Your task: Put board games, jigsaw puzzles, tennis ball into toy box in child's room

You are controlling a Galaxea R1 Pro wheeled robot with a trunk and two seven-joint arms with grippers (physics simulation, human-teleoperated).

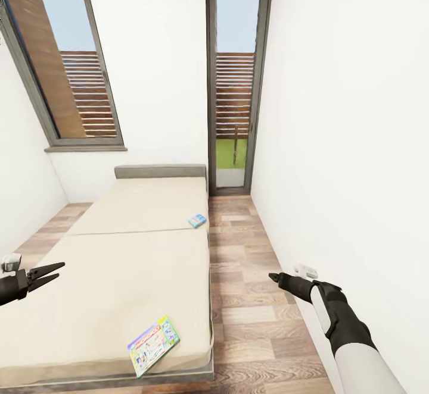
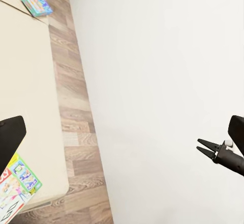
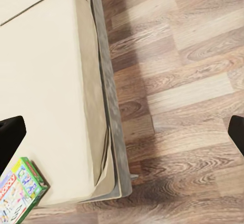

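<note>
Head view looks down a narrow white-walled room w/ wood-plank floor point(image 1: 244, 299). The bed point(image 1: 119, 251), cream mattress on a grey frame, runs along the left side up to the far wall, headboard against the bare wall right of a window point(image 1: 65, 66); a tall glass door point(image 1: 235, 78) stands just right of it.

2 board games lie on the mattress, well apart. The yellow-green-pink game point(image 1: 153, 344) sits flat near the bed's near right corner, close to the foot edge, turned at an angle; also seen in the left wrist view point(image 2: 15, 191) and right wrist view point(image 3: 19, 193). The blue game point(image 1: 197, 221) lies farther up, right at the bed's right edge, approx. where the two mattress halves meet.

Left gripper point(image 1: 50, 272) hangs over the left part of the mattress, jaws parted, nothing between them. Right gripper point(image 1: 275, 277) hangs over the floor strip btw. bed and right wall; its tips are spread apart, holding nothing. Neither touches a game
</note>
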